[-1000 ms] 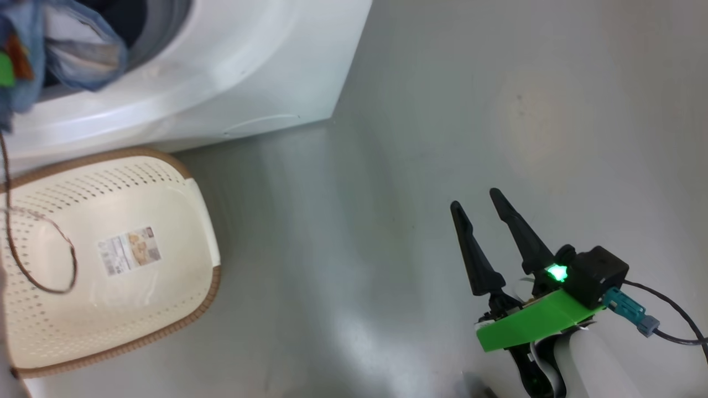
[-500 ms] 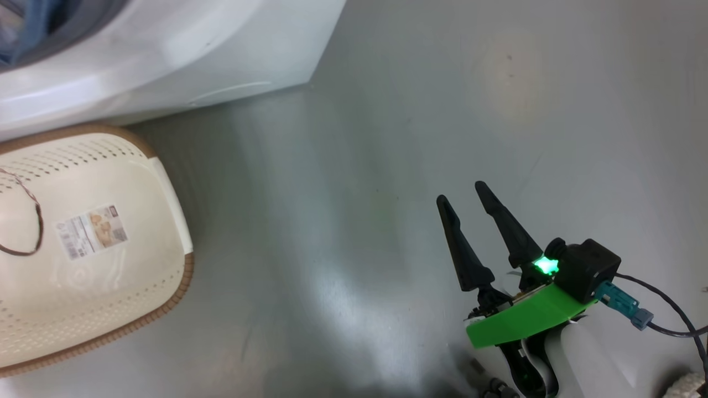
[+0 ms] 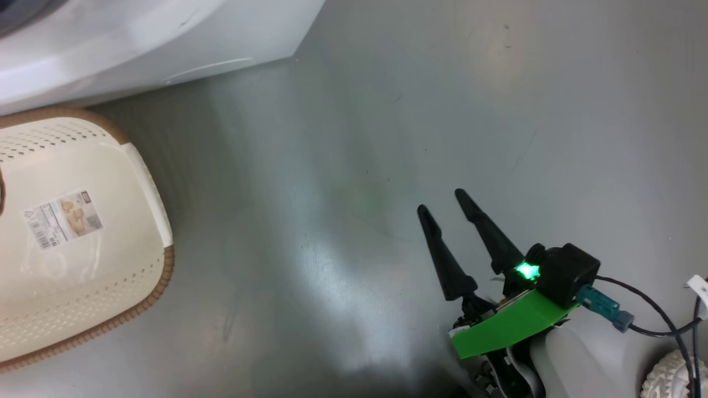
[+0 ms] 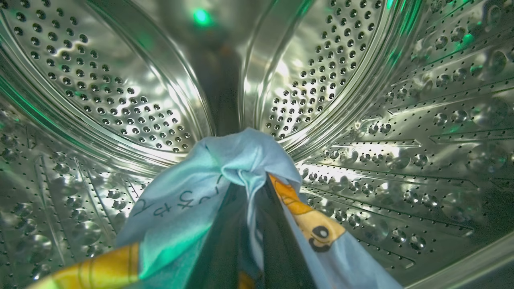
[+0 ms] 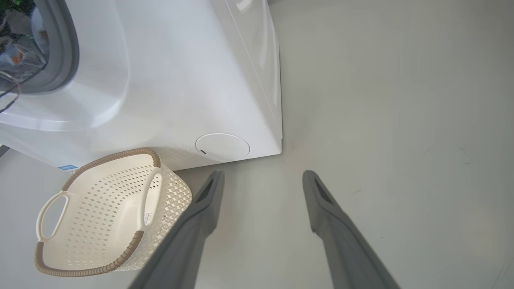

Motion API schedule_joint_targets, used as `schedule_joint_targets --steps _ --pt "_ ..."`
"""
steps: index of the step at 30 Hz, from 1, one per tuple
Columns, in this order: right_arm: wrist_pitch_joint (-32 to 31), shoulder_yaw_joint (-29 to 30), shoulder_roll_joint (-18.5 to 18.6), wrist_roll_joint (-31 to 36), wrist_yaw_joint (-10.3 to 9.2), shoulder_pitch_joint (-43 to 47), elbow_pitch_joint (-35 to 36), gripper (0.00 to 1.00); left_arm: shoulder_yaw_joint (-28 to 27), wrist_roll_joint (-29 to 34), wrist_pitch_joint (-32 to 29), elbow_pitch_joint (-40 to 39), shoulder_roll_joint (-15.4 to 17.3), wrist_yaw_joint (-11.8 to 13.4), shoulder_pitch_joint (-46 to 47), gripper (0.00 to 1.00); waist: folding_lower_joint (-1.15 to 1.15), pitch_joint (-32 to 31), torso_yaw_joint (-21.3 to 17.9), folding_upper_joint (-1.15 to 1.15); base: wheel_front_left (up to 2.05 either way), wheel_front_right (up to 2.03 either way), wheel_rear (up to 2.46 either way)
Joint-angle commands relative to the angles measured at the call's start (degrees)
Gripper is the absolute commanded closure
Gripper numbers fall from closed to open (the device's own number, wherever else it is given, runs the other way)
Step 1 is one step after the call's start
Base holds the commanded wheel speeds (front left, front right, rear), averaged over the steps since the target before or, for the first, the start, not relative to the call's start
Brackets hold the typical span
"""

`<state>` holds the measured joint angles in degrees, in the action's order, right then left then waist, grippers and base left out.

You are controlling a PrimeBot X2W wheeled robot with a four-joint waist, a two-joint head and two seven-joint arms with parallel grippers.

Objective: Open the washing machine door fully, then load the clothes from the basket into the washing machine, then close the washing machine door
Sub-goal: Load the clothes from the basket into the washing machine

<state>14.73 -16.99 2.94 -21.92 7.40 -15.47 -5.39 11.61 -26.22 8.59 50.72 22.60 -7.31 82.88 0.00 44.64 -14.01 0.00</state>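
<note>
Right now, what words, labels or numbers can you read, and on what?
Nothing reads clearly.
Paper label on the basket floor: print and barcode, too small.
Blue label low on the washer: too small.
Dark script on the clothes: bent by folds, unreadable.

Grey glossy floor carries the washing machine; the basket stands on it, just beside the machine's front.
</note>
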Motion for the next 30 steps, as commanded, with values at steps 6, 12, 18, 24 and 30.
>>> schedule_joint_targets --steps 6,12,18,24,30 --pt "0.3 -3.2 -0.1 -1.3 0.09 0.9 0.8 0.0 2.9 0.8 5.5 -2.8 5.4 -0.2 3.8 1.0 0.0 1.6 -1.5 0.0 0.0 0.0 0.0" --pt "0.3 -3.7 -0.1 -2.0 0.09 0.7 0.8 0.0 0.0 3.8 6.4 -11.0 6.7 -0.1 3.5 1.0 0.0 2.5 -2.1 0.0 0.0 0.0 0.0" --pt "0.3 -3.7 -0.1 -2.0 0.09 0.4 0.5 0.0 -4.9 6.8 6.4 -16.9 5.3 0.0 -1.5 1.0 0.0 2.3 -1.9 0.0 0.0 0.0 0.0" --pt "0.3 -3.6 -0.1 -1.8 0.09 0.2 0.3 0.0 -5.7 6.2 6.4 -11.2 4.0 -0.1 -2.3 1.0 0.0 1.7 -1.5 0.0 0.0 0.0 0.0" --pt "0.3 -3.4 -0.1 -1.9 0.09 0.3 0.0 0.0 -3.7 4.6 5.7 -3.6 3.2 -0.2 -0.8 1.0 0.0 1.2 -1.4 0.0 0.0 0.0 0.0"
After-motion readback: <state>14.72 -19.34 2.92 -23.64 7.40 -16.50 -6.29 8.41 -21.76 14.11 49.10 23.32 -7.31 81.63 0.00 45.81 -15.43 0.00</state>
